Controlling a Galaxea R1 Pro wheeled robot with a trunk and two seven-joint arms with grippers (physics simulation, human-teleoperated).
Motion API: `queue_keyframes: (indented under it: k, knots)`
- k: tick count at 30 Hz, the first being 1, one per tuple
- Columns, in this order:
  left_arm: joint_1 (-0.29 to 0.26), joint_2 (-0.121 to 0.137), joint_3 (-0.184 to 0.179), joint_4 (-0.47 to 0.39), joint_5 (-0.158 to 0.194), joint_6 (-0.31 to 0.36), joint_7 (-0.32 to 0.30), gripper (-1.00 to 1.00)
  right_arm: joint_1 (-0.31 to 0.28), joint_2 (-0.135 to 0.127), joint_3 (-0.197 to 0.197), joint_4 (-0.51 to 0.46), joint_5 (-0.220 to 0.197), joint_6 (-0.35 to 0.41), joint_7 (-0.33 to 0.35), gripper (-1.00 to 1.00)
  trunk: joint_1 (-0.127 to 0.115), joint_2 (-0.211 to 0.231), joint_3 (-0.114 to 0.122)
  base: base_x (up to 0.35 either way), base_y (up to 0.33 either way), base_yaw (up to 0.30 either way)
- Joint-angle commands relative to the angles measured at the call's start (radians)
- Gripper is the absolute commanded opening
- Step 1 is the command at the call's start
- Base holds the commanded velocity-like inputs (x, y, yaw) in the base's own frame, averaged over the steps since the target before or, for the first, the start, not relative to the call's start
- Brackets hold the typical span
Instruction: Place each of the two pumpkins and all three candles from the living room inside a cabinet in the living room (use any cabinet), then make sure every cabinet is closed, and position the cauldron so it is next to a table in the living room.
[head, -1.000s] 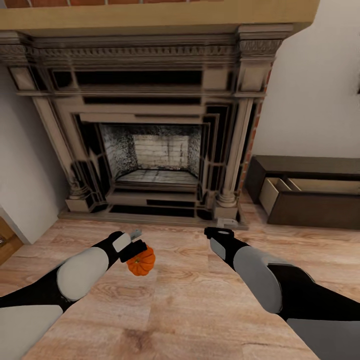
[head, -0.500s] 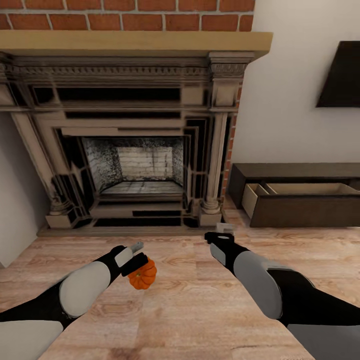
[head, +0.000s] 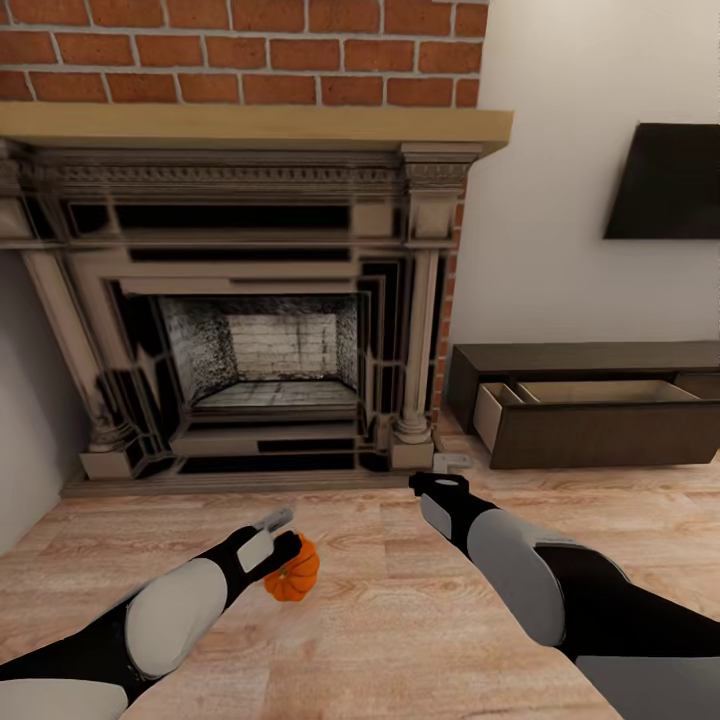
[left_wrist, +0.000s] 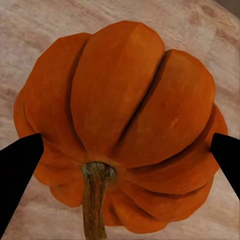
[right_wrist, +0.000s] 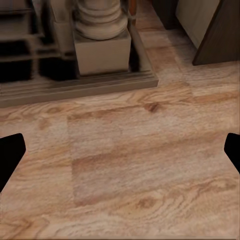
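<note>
Plank floor (head: 400, 620), brick fireplace (head: 260, 300), open-drawered cabinet (head: 590, 415)

Pumpkin (head: 294, 578) — bright orange, ribbed, brown stem. Cabinet (head: 600, 432) dark brown — drawer inside pale tan. Fireplace (head: 250, 330) grey-black, red brick above.

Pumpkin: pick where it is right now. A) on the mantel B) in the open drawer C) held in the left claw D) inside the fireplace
C: the pumpkin sits between the left claw fingers, above the wood floor.
</note>
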Motion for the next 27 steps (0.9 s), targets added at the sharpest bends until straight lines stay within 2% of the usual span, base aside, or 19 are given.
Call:
queue_keyframes:
  k: [1, 5, 6, 7, 13, 18, 27]
  knots:
    - [0.009, 0.008, 0.006, -0.003, -0.002, -0.002, -0.012, -1.0, 0.007, 0.0, -0.007, 0.002, 0.007, 0.001, -0.004, 1.0, -0.001, 0.0, 0.003, 0.0, 0.0, 0.0]
    - [0.023, 0.022, 0.006, -0.003, -0.003, -0.014, -0.037, -1.0, 0.059, 0.0, -0.007, 0.003, 0.007, 0.006, -0.003, 1.0, -0.002, 0.001, 0.019, 0.0, 0.0, 0.0]
    - [0.032, 0.025, 0.005, -0.003, -0.004, -0.018, -0.04, -1.0, 0.099, 0.0, -0.007, 0.003, 0.007, 0.006, -0.002, 1.0, -0.003, 0.001, 0.022, 0.0, 0.0, 0.0]
    - [0.037, 0.025, 0.004, -0.003, -0.004, -0.022, -0.041, -1.0, 0.106, 0.0, -0.008, 0.003, 0.007, 0.006, -0.002, 1.0, -0.003, 0.001, 0.026, 0.0, 0.0, 0.0]
    - [0.049, 0.033, 0.003, -0.003, -0.004, -0.078, -0.042, -1.0, 0.132, 0.0, -0.007, 0.002, 0.008, 0.004, -0.004, 1.0, -0.026, 0.043, 0.045, 0.0, 0.0, 0.0]
    - [0.05, 0.033, 0.002, -0.003, -0.004, -0.081, -0.042, -1.0, 0.137, 0.0, -0.007, 0.002, 0.007, 0.004, -0.004, 1.0, -0.045, 0.078, 0.061, 0.0, 0.0, 0.0]
    - [0.05, 0.034, 0.002, -0.003, -0.004, -0.079, -0.043, -1.0, 0.137, 0.0, -0.007, 0.001, 0.009, 0.001, -0.005, 1.0, -0.045, 0.078, 0.061, 0.0, 0.0, 0.0]
